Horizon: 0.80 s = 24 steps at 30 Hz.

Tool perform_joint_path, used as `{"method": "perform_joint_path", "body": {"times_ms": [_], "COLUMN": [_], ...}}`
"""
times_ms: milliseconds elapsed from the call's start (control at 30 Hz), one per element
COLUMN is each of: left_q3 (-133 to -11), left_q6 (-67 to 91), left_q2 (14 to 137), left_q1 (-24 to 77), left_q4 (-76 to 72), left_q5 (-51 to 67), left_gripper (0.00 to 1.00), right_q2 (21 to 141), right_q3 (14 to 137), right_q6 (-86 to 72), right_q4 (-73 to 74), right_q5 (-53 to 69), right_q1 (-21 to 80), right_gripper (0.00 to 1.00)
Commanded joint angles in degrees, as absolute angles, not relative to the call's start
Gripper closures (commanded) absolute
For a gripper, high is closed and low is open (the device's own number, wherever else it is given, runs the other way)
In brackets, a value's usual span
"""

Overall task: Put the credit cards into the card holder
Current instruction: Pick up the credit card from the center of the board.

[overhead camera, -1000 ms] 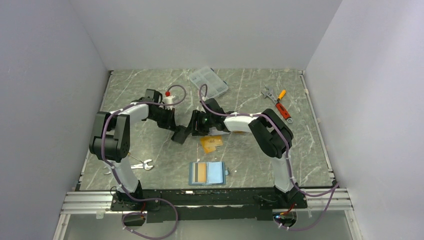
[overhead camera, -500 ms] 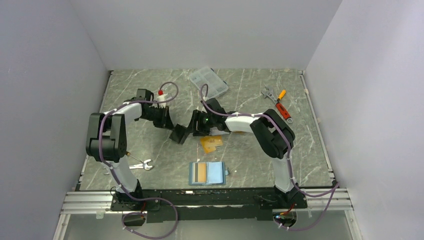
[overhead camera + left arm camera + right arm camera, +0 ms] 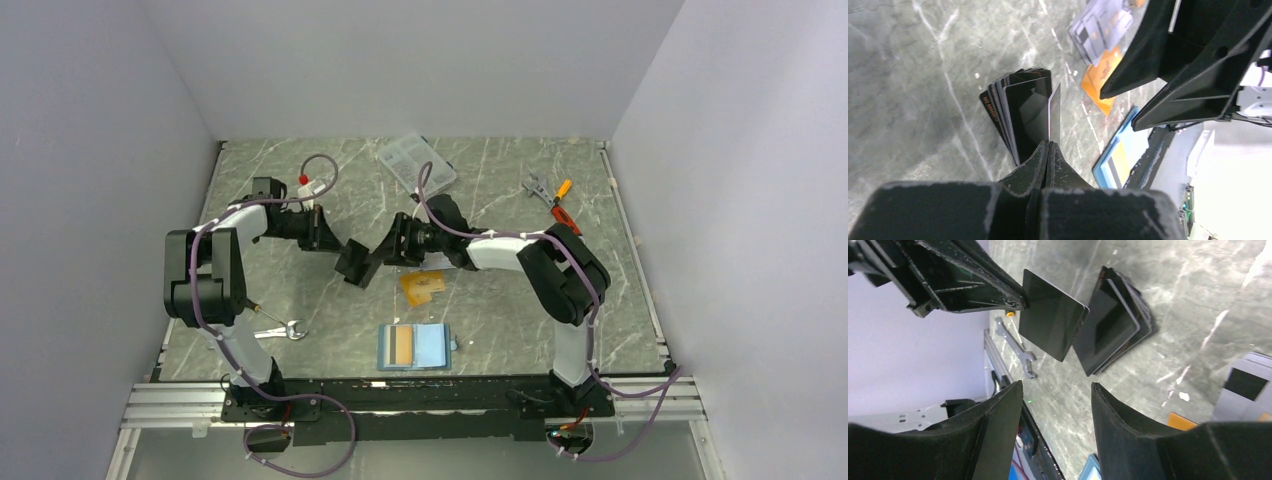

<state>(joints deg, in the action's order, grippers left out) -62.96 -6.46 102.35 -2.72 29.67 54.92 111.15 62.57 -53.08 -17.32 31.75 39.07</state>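
My left gripper (image 3: 1048, 143) is shut on one thin credit card (image 3: 1054, 111), held on edge above the table. From the right wrist the same card (image 3: 1050, 315) looks dark and glossy. Under it on the table lies a fanned stack of black cards (image 3: 1018, 115). My right gripper (image 3: 1055, 390) is open and empty, facing the held card from a short distance. Orange cards (image 3: 424, 286) and silver cards (image 3: 1098, 27) lie loose on the table. The teal card holder (image 3: 432, 346) lies open near the front edge with an orange card (image 3: 400, 345) in its left half.
A clear compartment box (image 3: 416, 163) sits at the back. Wrenches and an orange-handled tool (image 3: 555, 205) lie at the back right. A silver wrench (image 3: 283, 330) lies at the front left. The two grippers (image 3: 368, 260) are close together mid-table.
The left gripper has shifted slightly left and back, and the left arm has pulled back toward the left wall. The card stays pinched in the left gripper and the right stays open.
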Motion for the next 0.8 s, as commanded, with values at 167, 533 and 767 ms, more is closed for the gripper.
{"method": "perform_joint_path", "body": {"times_ms": [167,533,767], "left_q3": [-62.8,-63.0,-62.1], "left_q6": [-7.4,-4.9,-5.3], "left_q2": [97.7,95.5,94.1], "left_q1": [-4.6,-4.7,-4.6], "left_q4": [31.0,31.9,33.3], "left_q5": [74.3,81.4,83.0], "left_gripper": [1.0,1.0,1.0], "right_q2": [110.8,110.8,109.5], "right_q3": [60.3,61.5,60.2], "right_q6": [-57.4,-60.2,-64.9], "right_q4": [-36.1,-40.2,-46.9], "right_q5": [39.1,37.7,36.7], "right_q1": [40.5,41.6,41.6], "right_gripper": [0.41,0.47,0.8]}}
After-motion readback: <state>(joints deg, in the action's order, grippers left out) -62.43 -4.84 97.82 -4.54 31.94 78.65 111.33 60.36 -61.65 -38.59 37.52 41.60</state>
